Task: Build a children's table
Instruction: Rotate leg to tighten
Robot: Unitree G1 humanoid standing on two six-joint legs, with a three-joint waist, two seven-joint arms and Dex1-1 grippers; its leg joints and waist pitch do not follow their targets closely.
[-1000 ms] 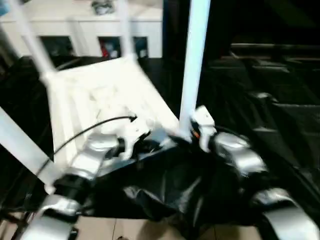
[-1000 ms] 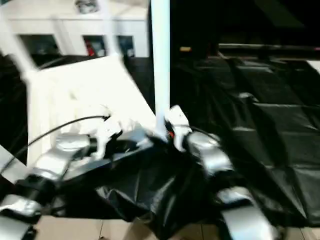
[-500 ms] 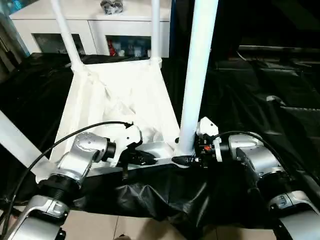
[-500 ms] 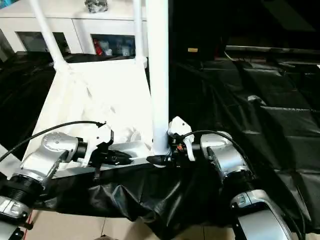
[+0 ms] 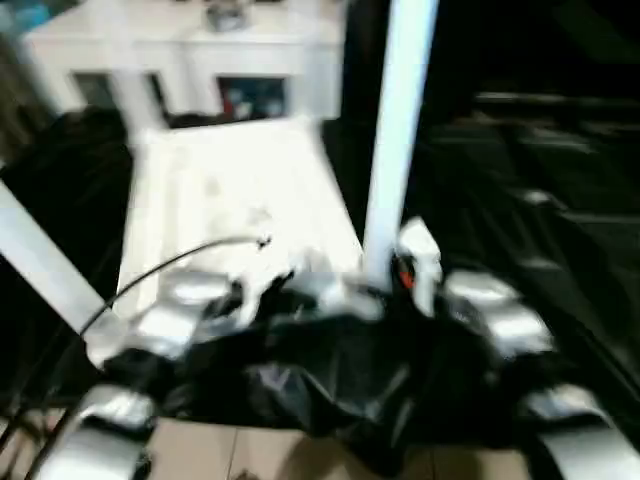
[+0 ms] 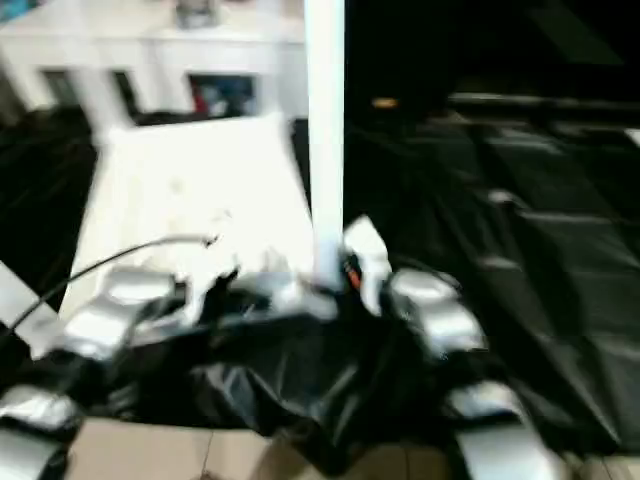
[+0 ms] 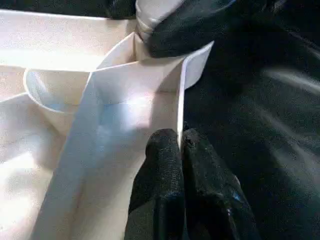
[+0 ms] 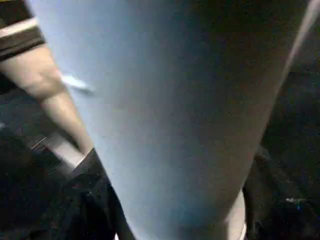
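Observation:
The children's table lies upside down: its white tabletop (image 5: 240,190) shows the ribbed underside on black sheeting. One white leg (image 5: 398,130) stands upright in the near right corner socket, and another leg (image 5: 40,265) slants off at the near left. My left gripper (image 7: 179,139) is shut, pinching the thin rim wall of the tabletop (image 7: 125,90) along its near edge, just left of that socket. My right gripper (image 5: 382,288) sits at the foot of the upright leg (image 8: 165,110), which looms very close in the right wrist view.
A white cabinet (image 5: 200,50) with glass doors stands behind the tabletop. Crumpled black sheeting (image 5: 520,180) covers the ground to the right and bunches between my forearms. A black cable (image 5: 170,265) arcs over my left forearm. Pale floor (image 5: 250,450) shows at the near edge.
The head views have shifted and blurred as the camera moved. Both grippers stay at the tabletop's near edge, the right one still at the foot of the upright leg.

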